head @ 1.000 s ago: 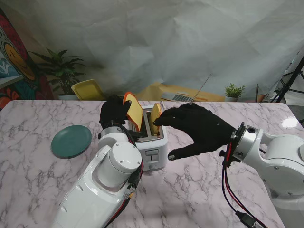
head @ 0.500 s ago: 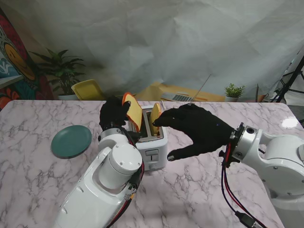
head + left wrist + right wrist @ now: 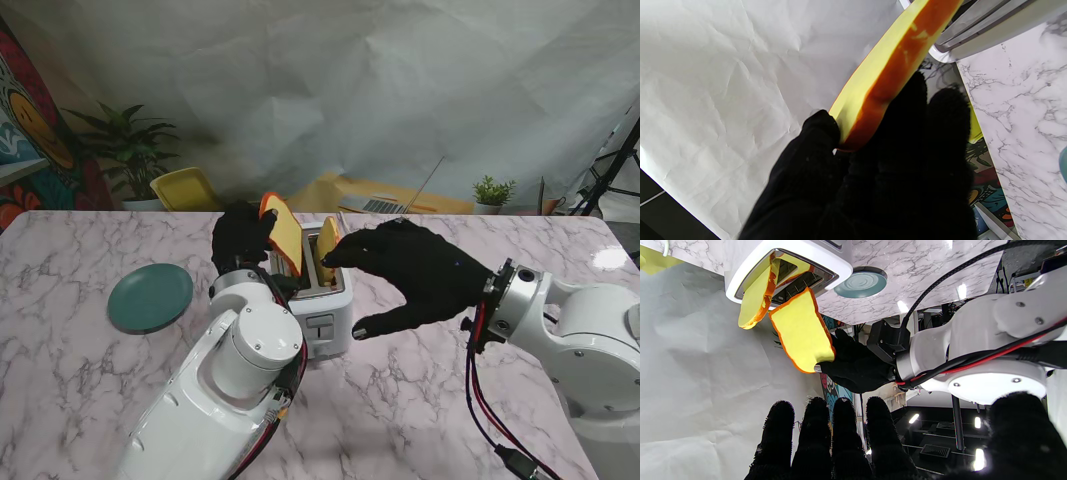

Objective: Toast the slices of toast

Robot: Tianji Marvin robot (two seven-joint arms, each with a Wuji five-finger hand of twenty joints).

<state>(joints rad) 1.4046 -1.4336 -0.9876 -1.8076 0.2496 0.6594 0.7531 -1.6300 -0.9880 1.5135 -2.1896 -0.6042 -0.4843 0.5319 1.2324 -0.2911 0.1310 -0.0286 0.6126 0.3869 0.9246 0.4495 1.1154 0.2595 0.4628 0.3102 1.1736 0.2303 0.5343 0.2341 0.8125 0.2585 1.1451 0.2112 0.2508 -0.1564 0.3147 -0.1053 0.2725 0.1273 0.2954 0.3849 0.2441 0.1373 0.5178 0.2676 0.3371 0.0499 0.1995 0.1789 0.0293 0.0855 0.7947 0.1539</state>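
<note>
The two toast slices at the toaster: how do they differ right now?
The left slice is pinched in the left hand; the right slice is held by neither hand, with the open right hand beside it. The left slice leans tilted with most of it above the toaster; the right slice sits deeper in its slot, though it also leans. Both are yellow with orange crusts.

Marble table [image 3: 90,370] — bearing white toaster [image 3: 322,315]; teal plate [image 3: 150,297].

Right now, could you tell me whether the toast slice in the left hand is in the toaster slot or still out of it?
Mostly out. The left hand holds the toast slice tilted, its lower end at the toaster opening; the right wrist view shows most of it outside the slot.
</note>
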